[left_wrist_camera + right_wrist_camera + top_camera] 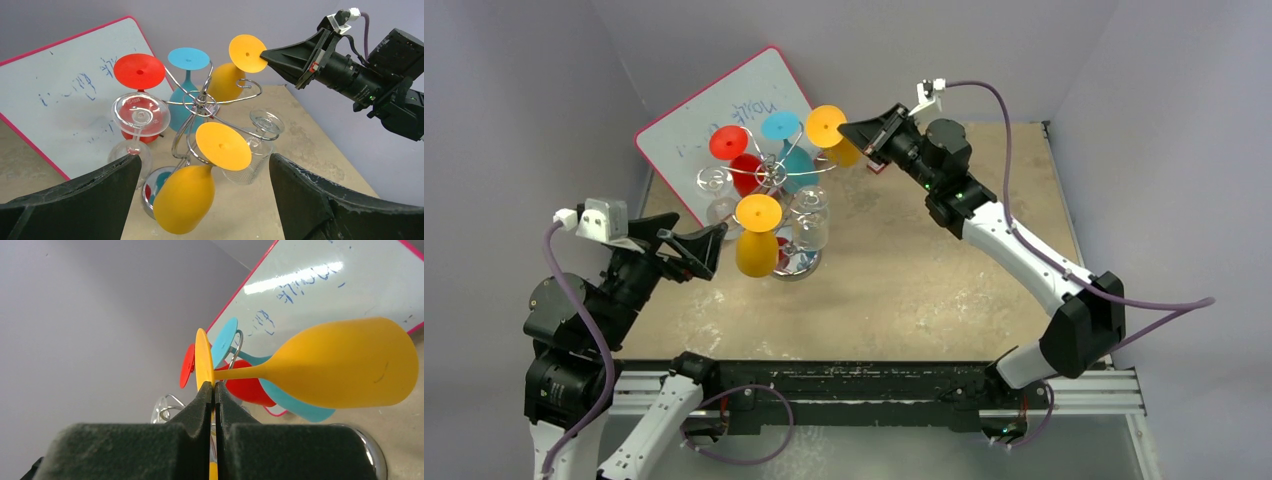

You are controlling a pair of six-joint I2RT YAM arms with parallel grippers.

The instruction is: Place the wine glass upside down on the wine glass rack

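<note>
The silver wire wine glass rack [774, 175] stands on its round shiny base [799, 266] at the back left, also in the left wrist view [200, 102]. My right gripper [849, 131] is shut on the round foot of an orange wine glass [827, 126], held upside down at the rack's back right scroll arm [250, 89]. Its bowl [345, 370] hangs below the foot [202, 360]; I cannot tell whether the stem rests in the arm. My left gripper [714, 252] is open and empty, just left of a second orange glass [185, 200] hanging at the rack's front.
Red [729, 143], blue [781, 126] and clear [812, 218] glasses hang upside down on the rack. A pink-framed whiteboard [686, 120] leans behind it. Grey walls close in the back and sides. The tan table [944, 290] runs to the right.
</note>
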